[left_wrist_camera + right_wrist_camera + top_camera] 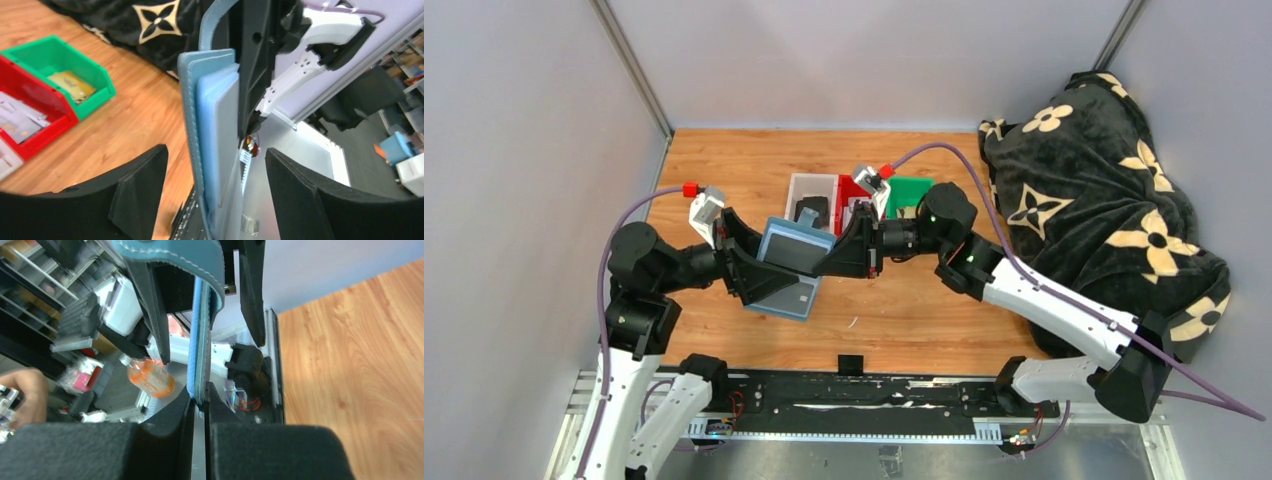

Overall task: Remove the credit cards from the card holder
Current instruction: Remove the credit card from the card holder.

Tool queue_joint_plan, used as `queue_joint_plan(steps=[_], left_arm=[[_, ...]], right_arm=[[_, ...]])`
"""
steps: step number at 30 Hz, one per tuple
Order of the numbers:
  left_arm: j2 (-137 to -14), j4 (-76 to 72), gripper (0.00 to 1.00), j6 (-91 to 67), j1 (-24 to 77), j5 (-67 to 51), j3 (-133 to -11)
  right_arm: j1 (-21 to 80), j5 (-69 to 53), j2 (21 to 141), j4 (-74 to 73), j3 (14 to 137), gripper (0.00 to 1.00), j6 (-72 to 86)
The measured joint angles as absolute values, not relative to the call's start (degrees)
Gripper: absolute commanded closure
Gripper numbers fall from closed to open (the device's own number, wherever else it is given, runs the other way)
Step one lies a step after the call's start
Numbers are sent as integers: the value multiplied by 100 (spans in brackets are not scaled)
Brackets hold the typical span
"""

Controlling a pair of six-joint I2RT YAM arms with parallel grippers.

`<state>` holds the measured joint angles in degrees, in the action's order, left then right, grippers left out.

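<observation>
- Slate-blue card holder (786,297) hangs open above the middle of the wooden table (904,320), held up between the two arms, one leaf raised towards the far side and the other sloping down towards the near edge.
- Right arm reaches leftward across the table from its base at the near right, forearm high and wrist turned to the left; the right gripper (199,407) has its fingers pinched together on one thin edge of the card holder.
- Left arm is bent at the elbow and points right; the left gripper (215,200) stands spread wide, one finger (135,190) on each side of the holder, with clear gaps, gripping nothing.
- From the left wrist the holder is seen edge-on, pale leaves fanned slightly; the credit cards cannot be told apart from those leaves.
- White bin (809,190), red bin (45,130) and green bin (55,55) sit in a row just beyond the grippers; a black flowered blanket (1104,200) lies at the far right.
</observation>
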<state>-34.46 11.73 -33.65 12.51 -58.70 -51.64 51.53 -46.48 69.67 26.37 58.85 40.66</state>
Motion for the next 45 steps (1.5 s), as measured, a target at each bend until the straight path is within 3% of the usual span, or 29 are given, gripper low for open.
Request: queue_joint_plan(steps=[7, 15, 23, 29, 32, 35, 39, 41, 45], left_arm=[[-4198, 3111, 29, -1457, 1251, -6187, -6213], [-4799, 4399, 41, -106, 1251, -6650, -6506], [-4779, 5129, 54, 563, 1251, -6759, -6143], [-4827, 5369, 78, 742, 1253, -6801, -6106], [-4840, 5443, 76, 749, 1258, -6805, -6117], [-4884, 5485, 56, 722, 1258, -6825, -6143], [-4936, 5476, 49, 683, 1258, -6886, -6228], [-4936, 5476, 56, 681, 1258, -6901, -6281], [-4936, 5472, 88, 703, 1256, -6901, -6368]], right_arm=[[5100, -5026, 7526, -821, 7867, 100, 2235], [5457, -4871, 8726, -3813, 9384, 100, 585], [5675, -4685, 9314, -5137, 10447, 100, -176], [5686, -4510, 9443, -5419, 10833, 95, -445], [5686, -4484, 9485, -5446, 10838, 98, -528], [5686, -4495, 9491, -5468, 10838, 100, -602], [5701, -4480, 9509, -5559, 10838, 100, -687], [5701, -4447, 9524, -5603, 10838, 100, -722], [5730, -4423, 9592, -5684, 10873, 96, -753]])
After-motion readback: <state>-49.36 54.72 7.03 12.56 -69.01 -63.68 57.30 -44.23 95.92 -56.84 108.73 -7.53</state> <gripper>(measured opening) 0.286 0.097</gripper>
